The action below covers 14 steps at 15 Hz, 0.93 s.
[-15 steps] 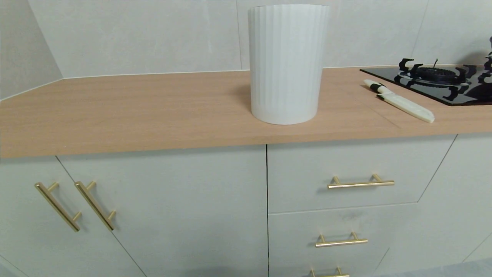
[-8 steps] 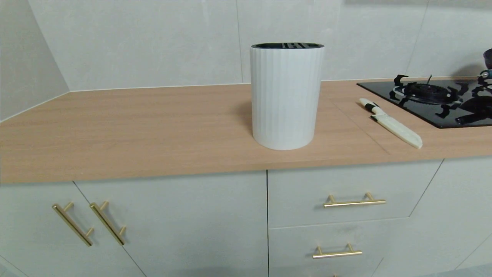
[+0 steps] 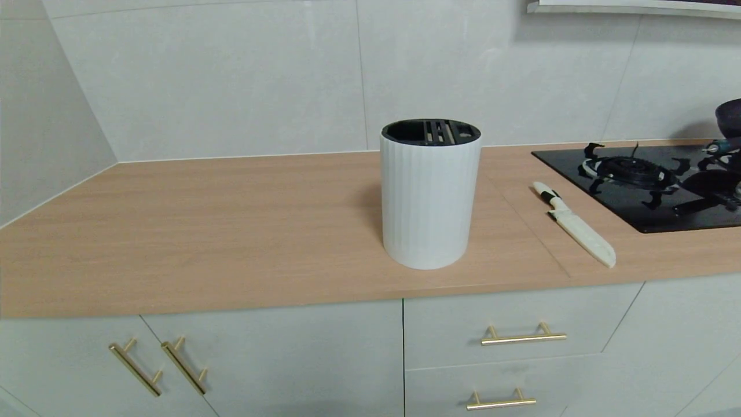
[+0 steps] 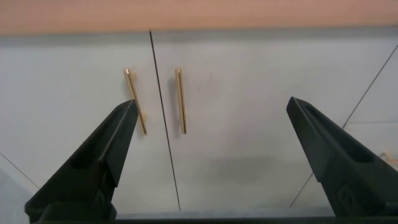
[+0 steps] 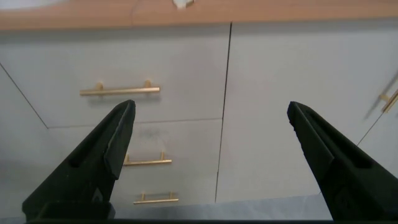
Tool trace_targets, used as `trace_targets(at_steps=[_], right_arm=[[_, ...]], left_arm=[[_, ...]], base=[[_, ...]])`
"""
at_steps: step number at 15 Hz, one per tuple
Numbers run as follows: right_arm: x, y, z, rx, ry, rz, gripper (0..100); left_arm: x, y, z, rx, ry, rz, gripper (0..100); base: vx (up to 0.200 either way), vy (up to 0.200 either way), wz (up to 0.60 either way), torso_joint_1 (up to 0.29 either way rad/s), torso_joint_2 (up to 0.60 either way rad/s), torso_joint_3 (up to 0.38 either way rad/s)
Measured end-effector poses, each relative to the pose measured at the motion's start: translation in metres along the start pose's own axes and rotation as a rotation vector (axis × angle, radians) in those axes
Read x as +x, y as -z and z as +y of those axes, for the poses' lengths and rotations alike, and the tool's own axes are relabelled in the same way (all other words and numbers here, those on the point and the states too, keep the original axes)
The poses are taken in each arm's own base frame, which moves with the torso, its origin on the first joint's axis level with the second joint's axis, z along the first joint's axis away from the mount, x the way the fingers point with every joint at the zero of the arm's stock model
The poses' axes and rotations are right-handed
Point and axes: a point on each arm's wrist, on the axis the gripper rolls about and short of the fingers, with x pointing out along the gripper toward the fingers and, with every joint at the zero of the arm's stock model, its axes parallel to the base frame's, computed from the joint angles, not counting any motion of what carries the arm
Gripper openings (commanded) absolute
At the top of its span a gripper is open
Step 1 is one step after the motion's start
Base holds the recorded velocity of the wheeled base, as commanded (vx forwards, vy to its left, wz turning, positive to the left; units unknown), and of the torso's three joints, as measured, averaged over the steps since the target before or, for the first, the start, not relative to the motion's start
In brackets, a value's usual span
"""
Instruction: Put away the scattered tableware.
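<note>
A white ribbed knife holder with a black slotted top stands upright on the wooden counter near its front edge. To its right lies a cream knife with a black band on its handle, flat on the counter beside the hob. My left gripper is open, low in front of the cabinet doors, with nothing between its fingers. My right gripper is open too, facing the drawer fronts below the counter edge, holding nothing.
A black gas hob with burner grates fills the counter's right end, a dark pan at its far edge. Gold handles sit on the cabinet doors and drawers. Tiled wall backs the counter.
The head view has risen, so the counter, holder and knife sit lower in the picture and the holder's slotted top shows. Nothing on the counter has moved.
</note>
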Motion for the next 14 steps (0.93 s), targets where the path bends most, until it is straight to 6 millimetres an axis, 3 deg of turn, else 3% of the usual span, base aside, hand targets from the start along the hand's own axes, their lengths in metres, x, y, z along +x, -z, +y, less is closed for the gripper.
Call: trace_targets(at_steps=[14], right_arm=[[0.0000, 0.0000, 0.0000, 0.000, 0.000, 0.000, 100]], left_arm=[[-0.0001, -0.0003, 0.0000, 0.000, -0.001, -0.001, 100]], base=[[0.000, 0.000, 0.00, 0.219, -0.53, -0.311]])
